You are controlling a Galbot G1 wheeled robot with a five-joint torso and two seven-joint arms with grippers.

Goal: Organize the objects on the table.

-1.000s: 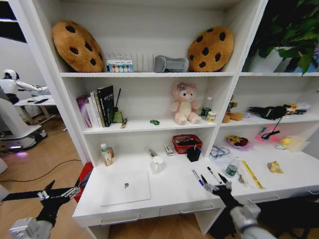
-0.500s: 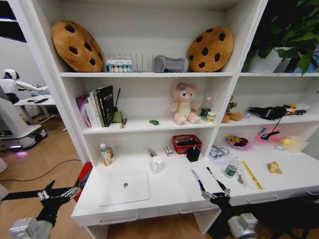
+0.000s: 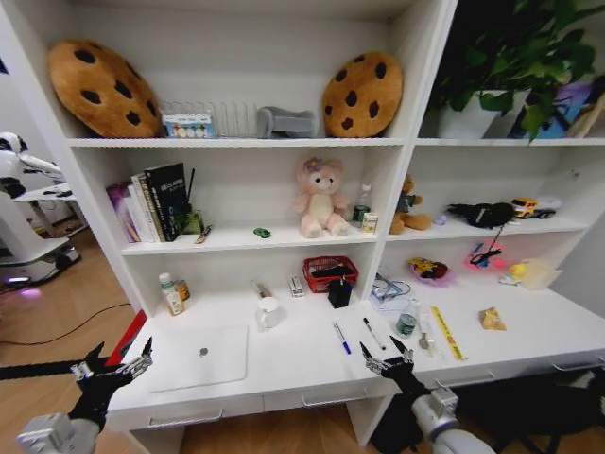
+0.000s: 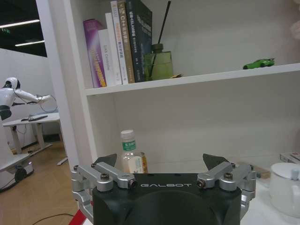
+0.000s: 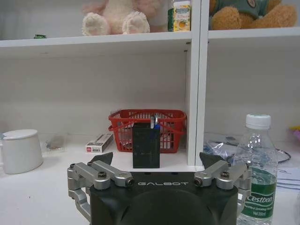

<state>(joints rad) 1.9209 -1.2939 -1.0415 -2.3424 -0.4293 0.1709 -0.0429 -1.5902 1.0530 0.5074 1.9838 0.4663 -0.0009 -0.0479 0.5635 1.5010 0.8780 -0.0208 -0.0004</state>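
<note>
The silver laptop (image 3: pixel 198 357) lies closed on the left of the white table (image 3: pixel 302 364). A blue pen (image 3: pixel 341 338) and a black pen (image 3: pixel 374 333) lie right of centre, beside a small clear bottle (image 3: pixel 406 323) (image 5: pixel 255 187) with a green label. The tiny green toy car (image 3: pixel 262 232) (image 4: pixel 258 63) sits on the shelf above. My right gripper (image 3: pixel 386 352) (image 5: pixel 157 159) hovers open at the table's front edge, just before the pens. Off the table's left front corner, my left gripper (image 3: pixel 120 359) (image 4: pixel 161 161) is open and holds nothing.
A white mug (image 3: pixel 267 312), a red basket (image 3: pixel 329 272), a black pen holder (image 3: pixel 339 292) and an orange-labelled bottle (image 3: pixel 170 294) stand at the back of the table. Books (image 3: pixel 151 201) and a plush toy (image 3: pixel 319 197) fill the shelf above. Clutter lies on the right-hand desk section (image 3: pixel 492 319).
The whole picture has shifted left, so the camera has turned. My right gripper has come down a little toward the table. The left gripper has kept its place.
</note>
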